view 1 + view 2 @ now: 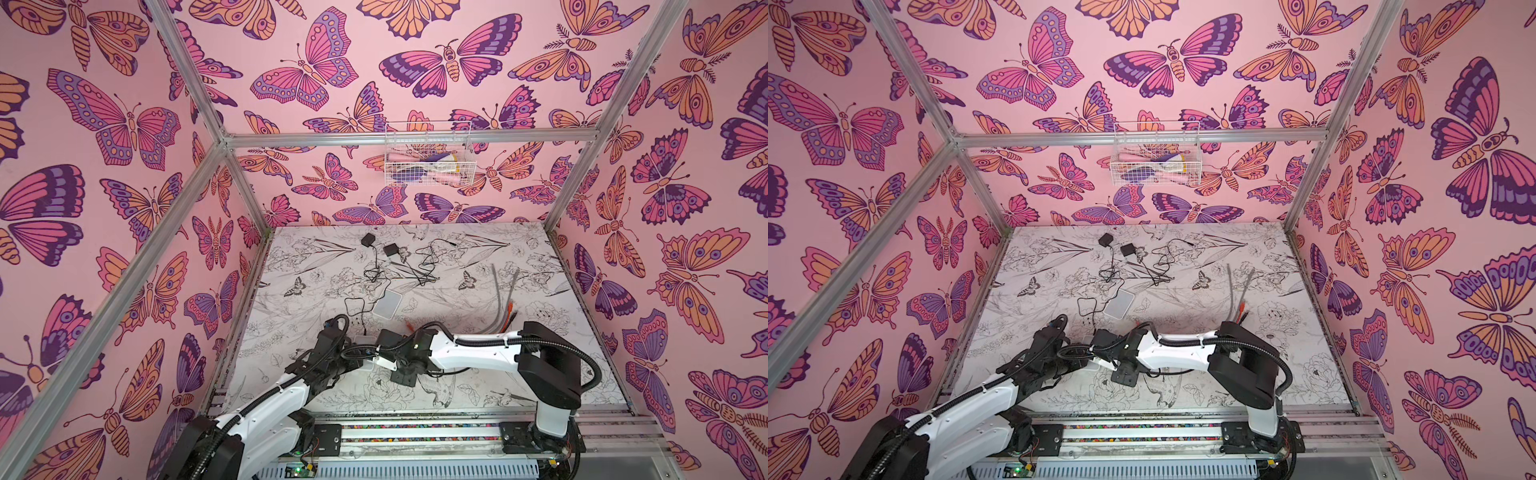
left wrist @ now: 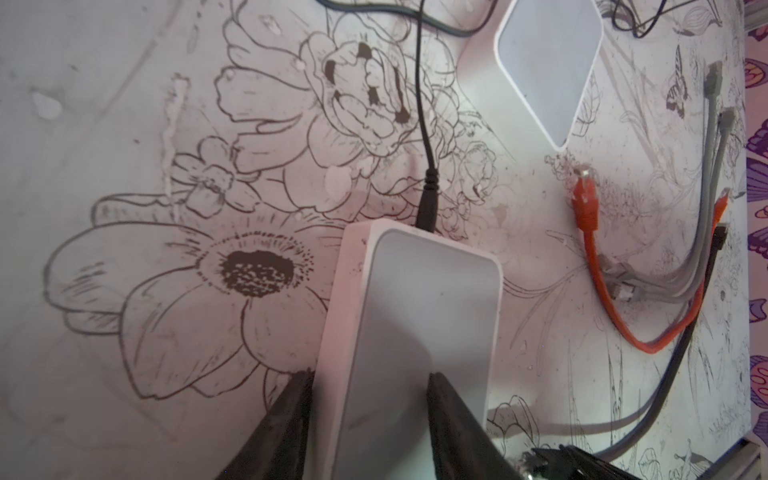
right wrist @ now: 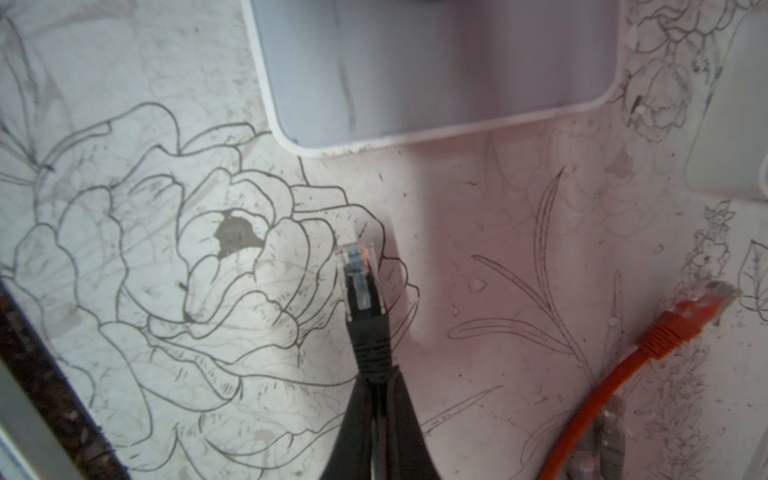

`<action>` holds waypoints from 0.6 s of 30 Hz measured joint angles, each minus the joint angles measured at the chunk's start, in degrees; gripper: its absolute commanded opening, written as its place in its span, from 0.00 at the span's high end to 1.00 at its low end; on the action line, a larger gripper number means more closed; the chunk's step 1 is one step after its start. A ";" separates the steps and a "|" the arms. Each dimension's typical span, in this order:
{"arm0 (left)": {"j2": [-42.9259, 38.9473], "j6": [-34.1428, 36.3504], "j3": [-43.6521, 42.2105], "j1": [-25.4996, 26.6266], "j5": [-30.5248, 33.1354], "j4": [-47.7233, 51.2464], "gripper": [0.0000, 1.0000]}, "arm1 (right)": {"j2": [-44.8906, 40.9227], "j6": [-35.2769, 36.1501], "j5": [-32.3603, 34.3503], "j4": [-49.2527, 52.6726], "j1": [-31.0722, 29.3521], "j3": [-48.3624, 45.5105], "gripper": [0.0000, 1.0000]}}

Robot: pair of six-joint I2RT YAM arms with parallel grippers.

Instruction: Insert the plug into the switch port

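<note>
The white switch (image 2: 419, 299) lies on the flower-print table, a black power lead (image 2: 428, 199) plugged into its far end. My left gripper (image 2: 370, 376) is part open at its near end, one finger against its side and the other against its top face. My right gripper (image 3: 379, 374) is shut on the black boot of a cable. The cable's clear plug (image 3: 359, 282) sticks out from the jaws towards the switch (image 3: 436, 75), a short gap away. The port is hidden. In both top views the two wrists meet over the switch (image 1: 365, 340) at the table's front middle.
A second white switch (image 1: 387, 304) lies just behind. An orange cable (image 2: 586, 203) and grey cables (image 1: 498, 291) lie to the right. Two black power adapters (image 1: 368, 240) with tangled leads sit at the back. A wire basket (image 1: 428, 153) hangs on the rear wall.
</note>
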State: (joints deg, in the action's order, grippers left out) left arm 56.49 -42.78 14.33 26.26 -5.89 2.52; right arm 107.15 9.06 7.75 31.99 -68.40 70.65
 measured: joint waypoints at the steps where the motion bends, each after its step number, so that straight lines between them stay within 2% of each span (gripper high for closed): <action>1: 0.00 -0.07 -0.04 0.00 -0.37 -0.04 0.56 | 0.00 0.00 -0.17 -0.22 0.00 0.00 1.00; 18: -7.58 -1.64 -4.35 0.00 -2.05 -0.35 0.56 | 3.41 0.39 -1.51 -3.23 -0.07 0.94 1.00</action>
State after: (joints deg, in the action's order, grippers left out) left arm 48.90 -44.42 9.98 26.26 -7.94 2.17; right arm 110.56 9.45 6.24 28.75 -68.47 71.59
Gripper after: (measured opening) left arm 0.437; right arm 0.076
